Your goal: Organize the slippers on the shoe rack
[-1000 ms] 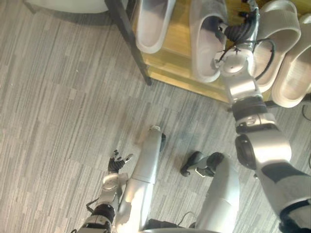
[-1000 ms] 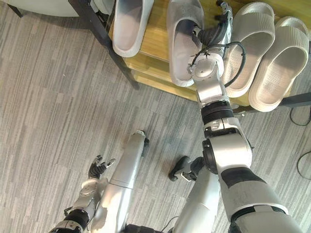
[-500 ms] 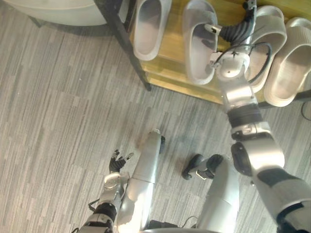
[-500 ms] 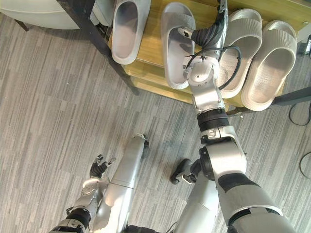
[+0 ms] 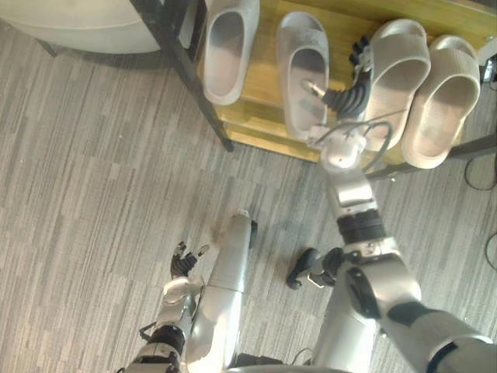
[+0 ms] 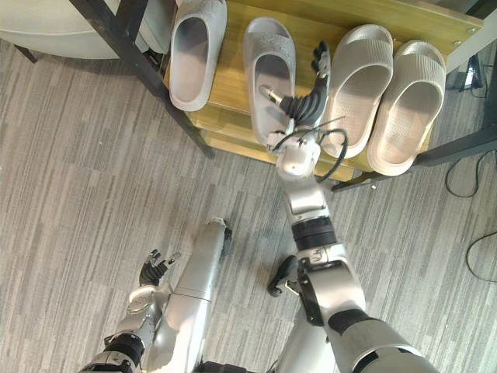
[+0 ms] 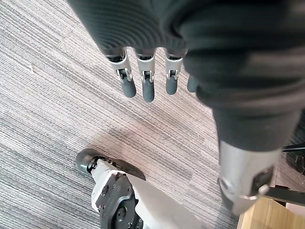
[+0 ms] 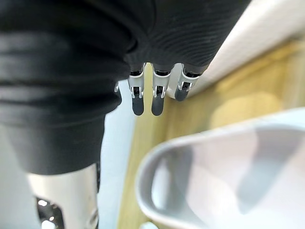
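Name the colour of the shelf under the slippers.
The shelf is light yellow-brown wood, clearest in the right eye view.

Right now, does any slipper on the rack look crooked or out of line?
Yes. The second grey slipper sits further forward than the left grey slipper, its heel seemingly over the shelf front edge. The tan slippers lie evenly side by side. The open right hand is beside the forward one.

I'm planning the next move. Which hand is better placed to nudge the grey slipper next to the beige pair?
Right. The right hand hovers open over the shoe rack, beside that grey slipper; the left hand hangs low by the floor.
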Controlling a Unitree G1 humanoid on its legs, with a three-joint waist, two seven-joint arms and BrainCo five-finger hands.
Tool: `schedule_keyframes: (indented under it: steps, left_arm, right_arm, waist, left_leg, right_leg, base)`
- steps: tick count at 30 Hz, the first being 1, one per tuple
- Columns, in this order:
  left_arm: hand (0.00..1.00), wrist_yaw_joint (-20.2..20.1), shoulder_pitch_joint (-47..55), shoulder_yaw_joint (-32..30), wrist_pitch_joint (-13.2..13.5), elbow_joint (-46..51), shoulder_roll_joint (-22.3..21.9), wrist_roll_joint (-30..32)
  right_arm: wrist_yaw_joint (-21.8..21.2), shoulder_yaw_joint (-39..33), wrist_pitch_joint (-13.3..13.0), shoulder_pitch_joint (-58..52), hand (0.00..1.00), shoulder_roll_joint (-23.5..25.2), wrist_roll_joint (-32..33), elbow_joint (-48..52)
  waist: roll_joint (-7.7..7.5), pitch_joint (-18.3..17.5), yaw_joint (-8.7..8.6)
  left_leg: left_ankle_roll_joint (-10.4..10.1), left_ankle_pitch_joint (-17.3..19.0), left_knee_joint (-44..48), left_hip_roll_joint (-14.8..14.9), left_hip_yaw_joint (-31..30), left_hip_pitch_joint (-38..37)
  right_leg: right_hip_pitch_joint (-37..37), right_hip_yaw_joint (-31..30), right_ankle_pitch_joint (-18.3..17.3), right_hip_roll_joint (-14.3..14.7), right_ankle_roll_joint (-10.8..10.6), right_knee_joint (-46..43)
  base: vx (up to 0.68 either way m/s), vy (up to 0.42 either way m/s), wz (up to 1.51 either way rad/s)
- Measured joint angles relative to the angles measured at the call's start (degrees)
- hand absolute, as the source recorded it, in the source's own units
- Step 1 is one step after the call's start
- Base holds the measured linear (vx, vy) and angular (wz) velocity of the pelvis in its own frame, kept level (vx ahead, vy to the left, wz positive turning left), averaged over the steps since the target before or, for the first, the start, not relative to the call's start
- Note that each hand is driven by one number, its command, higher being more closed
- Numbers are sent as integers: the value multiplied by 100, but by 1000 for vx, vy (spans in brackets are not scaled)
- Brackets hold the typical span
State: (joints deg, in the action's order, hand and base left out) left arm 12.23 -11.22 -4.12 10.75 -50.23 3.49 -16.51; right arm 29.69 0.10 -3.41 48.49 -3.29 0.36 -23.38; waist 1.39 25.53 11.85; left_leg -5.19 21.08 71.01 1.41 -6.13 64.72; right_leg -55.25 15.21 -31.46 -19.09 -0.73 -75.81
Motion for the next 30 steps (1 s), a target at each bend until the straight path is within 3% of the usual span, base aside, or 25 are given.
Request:
schedule_keyframes:
  steps: [10,16,30]
  left_arm:
    - [0,3,-1,-396,-63,-19,-7,12]
    - [0,4,-12,-429,-150,-62,4,56]
    - [0,8,-71,-563,-152,-159,-22,68]
  right_arm:
    - [-177,-231,-357,-325,0,584,1005,-240]
    - [-310,-228,-551,-324,0,601,1606,-251]
    - [-497,-167,-641,172,0,602,2019,-778]
  waist:
    - [-177,40,-35]
    - [-204,54,-36]
    - [-218,62,11]
  left_leg:
    - [-4,-2,-36,-13,13,-71]
    - [-6,-4,-36,-38,-27,-72]
    - [-53,-33,-64,-129,-146,-10]
  right_leg:
    - [58,-14,0,-7,-24,20]
    - [101,28,-6,-17,-35,35]
    - [137,176,-19,-74,-56,50]
  base:
    - [0,0,0]
    - [11,7,2]
    - [17,11,4]
